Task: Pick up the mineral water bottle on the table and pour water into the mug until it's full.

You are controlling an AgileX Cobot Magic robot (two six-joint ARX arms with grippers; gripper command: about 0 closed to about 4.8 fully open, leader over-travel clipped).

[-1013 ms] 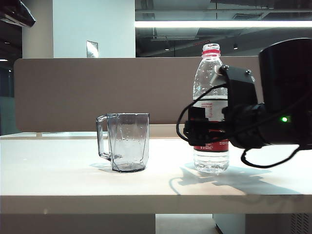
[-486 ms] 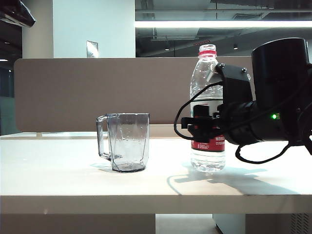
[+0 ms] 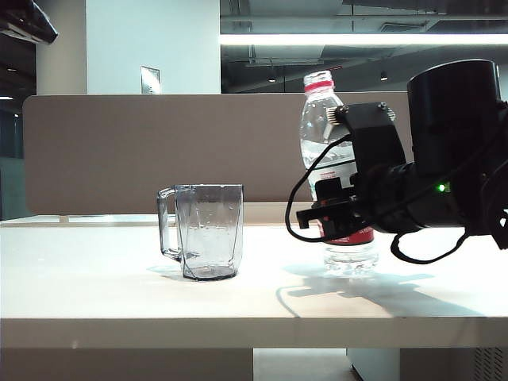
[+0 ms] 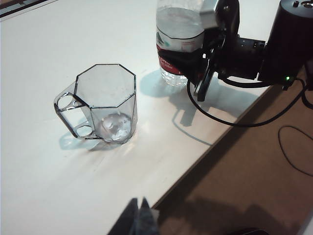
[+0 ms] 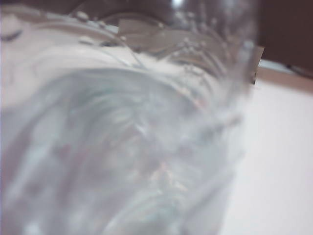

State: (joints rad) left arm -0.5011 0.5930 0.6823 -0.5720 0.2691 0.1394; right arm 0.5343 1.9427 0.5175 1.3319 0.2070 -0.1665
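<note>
The mineral water bottle leans with its red-ringed top toward the mug, its base low over the table. My right gripper is shut on it at the red-and-white label. The left wrist view shows the same grip on the bottle. The bottle's blurred clear wall fills the right wrist view and hides the fingers. Water shows in the bottle's lower part. The smoky faceted mug stands upright left of the bottle, with no water visible inside. My left gripper hangs shut above the table's front edge.
A brown-grey partition panel backs the table. The table's front edge runs close beside the bottle, with brown floor beyond. A black cable loops from the right arm past that edge.
The right gripper has closed on the bottle and rolled. The bottle, upright a second ago, now leans with its top toward the mug. The mug has not moved.
</note>
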